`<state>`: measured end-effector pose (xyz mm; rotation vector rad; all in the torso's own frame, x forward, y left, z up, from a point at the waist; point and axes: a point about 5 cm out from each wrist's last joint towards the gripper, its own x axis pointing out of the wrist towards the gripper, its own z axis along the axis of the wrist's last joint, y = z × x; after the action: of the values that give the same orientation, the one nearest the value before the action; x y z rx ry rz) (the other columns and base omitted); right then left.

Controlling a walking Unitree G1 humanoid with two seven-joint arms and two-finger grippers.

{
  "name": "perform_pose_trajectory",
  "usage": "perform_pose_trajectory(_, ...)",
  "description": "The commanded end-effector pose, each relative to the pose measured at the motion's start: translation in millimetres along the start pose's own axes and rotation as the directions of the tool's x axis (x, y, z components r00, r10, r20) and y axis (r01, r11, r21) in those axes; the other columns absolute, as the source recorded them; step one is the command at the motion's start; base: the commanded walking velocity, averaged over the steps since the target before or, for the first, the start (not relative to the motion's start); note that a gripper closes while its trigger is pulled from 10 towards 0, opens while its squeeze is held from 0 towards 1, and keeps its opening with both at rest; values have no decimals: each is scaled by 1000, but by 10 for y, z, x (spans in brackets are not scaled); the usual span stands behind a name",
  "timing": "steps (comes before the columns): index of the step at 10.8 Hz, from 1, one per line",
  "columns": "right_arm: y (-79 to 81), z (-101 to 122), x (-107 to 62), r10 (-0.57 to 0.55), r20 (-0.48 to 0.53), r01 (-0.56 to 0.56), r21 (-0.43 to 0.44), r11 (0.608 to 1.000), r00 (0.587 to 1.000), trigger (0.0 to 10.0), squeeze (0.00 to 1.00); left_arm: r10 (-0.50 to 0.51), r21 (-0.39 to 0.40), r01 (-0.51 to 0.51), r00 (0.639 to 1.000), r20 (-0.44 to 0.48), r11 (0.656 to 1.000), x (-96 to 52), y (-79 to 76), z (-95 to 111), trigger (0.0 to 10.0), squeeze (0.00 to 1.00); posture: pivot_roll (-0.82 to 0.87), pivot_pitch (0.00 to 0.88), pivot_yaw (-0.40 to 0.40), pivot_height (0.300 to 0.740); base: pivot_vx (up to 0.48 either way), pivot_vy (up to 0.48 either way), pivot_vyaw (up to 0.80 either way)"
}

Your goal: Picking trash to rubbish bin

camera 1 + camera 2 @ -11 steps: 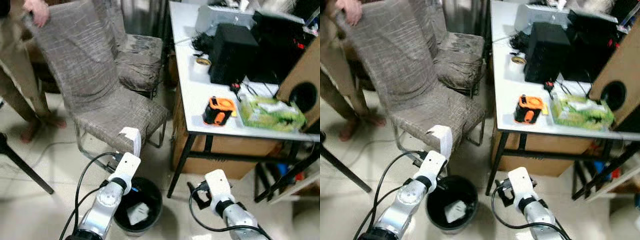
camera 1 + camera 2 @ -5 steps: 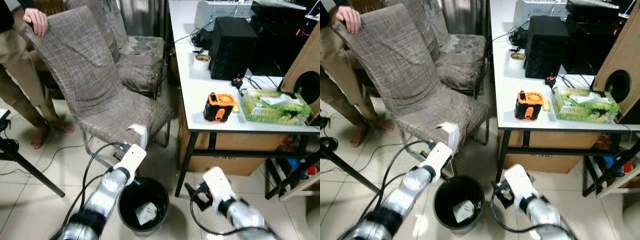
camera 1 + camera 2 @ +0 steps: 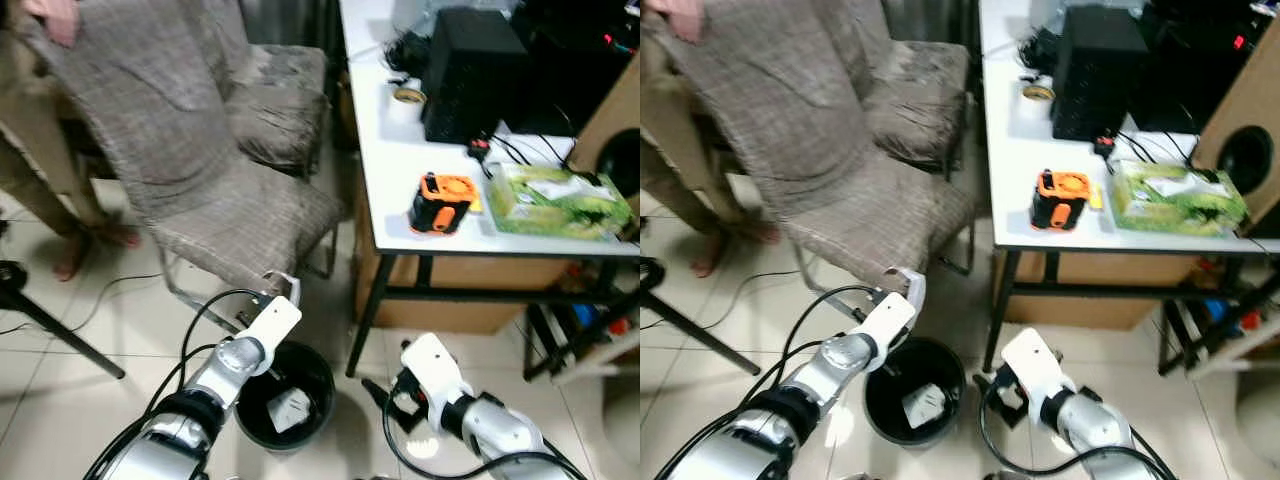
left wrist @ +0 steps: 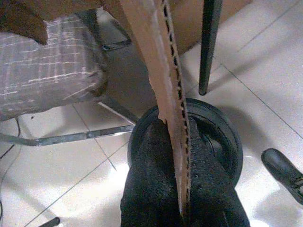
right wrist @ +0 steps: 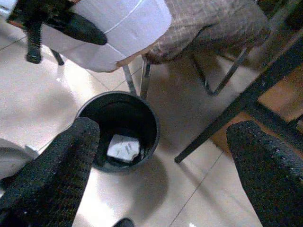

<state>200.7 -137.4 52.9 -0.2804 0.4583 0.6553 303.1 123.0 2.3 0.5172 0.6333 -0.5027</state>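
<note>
A black round rubbish bin (image 3: 318, 372) stands on the tiled floor by the chair, with a white scrap of paper (image 3: 287, 408) lying inside. My left gripper (image 4: 173, 127) is shut on a piece of corrugated cardboard (image 3: 282, 284), white on one face and brown on the other. It holds the piece just above the bin's far-left rim. In the right wrist view the white cardboard (image 5: 118, 28) hangs over the bin (image 5: 85, 113). My right gripper (image 5: 164, 126) stands open and holds nothing, low over the floor to the right of the bin.
A grey fabric chair (image 3: 220, 200) stands just behind the bin, with a person (image 3: 40, 150) at its back. A white table (image 3: 400, 180) on black legs is on the right with an orange tool (image 3: 445, 200). A brown box (image 3: 470, 300) sits beneath it. A black tripod leg (image 3: 50, 330) crosses the floor at the left.
The camera has shifted slightly. My left gripper, still holding the cardboard, has come a little lower toward the bin's rim. The right gripper stays open beside the bin.
</note>
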Motion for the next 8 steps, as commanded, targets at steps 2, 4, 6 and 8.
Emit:
perform_pose_trajectory(2,55,62,-49,25,-2,-25,8,1000,1000,10000,0,6,68,-5,1000,-14,998,16,11,15,10000,0,-209,169,-17,740,0,0,0)
perform_pose_trajectory(4,98,90,-70,33,0,-33,12,999,999,10000,0,10,93,-10,1000,-2,996,21,4,25,10000,0,-216,173,-23,740,0,0,0)
perform_pose_trajectory(6,120,89,-97,38,-7,-38,15,999,999,10000,0,22,108,-24,1000,16,994,22,22,54,10000,1000,-216,174,-28,740,0,0,0)
perform_pose_trajectory(8,128,93,-100,40,-13,-39,15,999,999,10000,0,18,121,-20,1000,17,992,21,22,46,10000,1000,-218,170,-27,740,0,0,0)
